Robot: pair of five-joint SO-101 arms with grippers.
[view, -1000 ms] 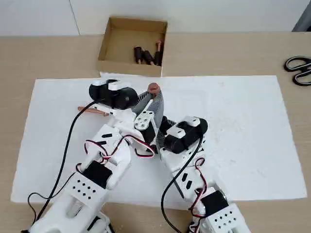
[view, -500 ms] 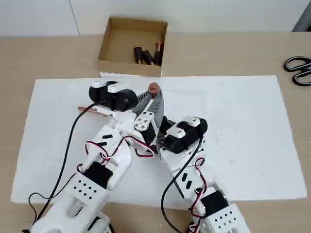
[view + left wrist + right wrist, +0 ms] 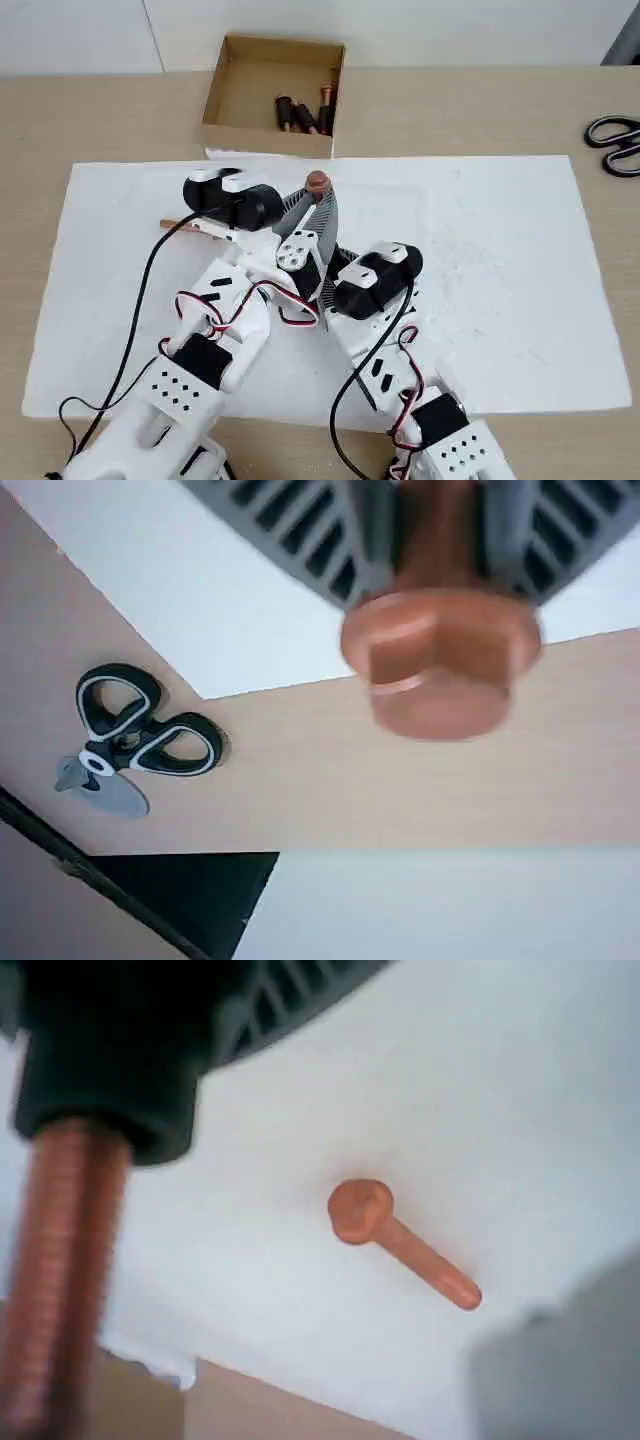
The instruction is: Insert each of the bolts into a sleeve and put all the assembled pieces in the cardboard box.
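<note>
The left arm and right arm are both wearing white plastic shells, with black servos bulging at the joints and blocky base ends showing grids of small round holes. A black cable is looping along each arm, while thin red, white and black wires are curling between the segments. Grey slotted fingers are sticking out from the wrists, and a small white plate is showing several dark screw holes.
</note>
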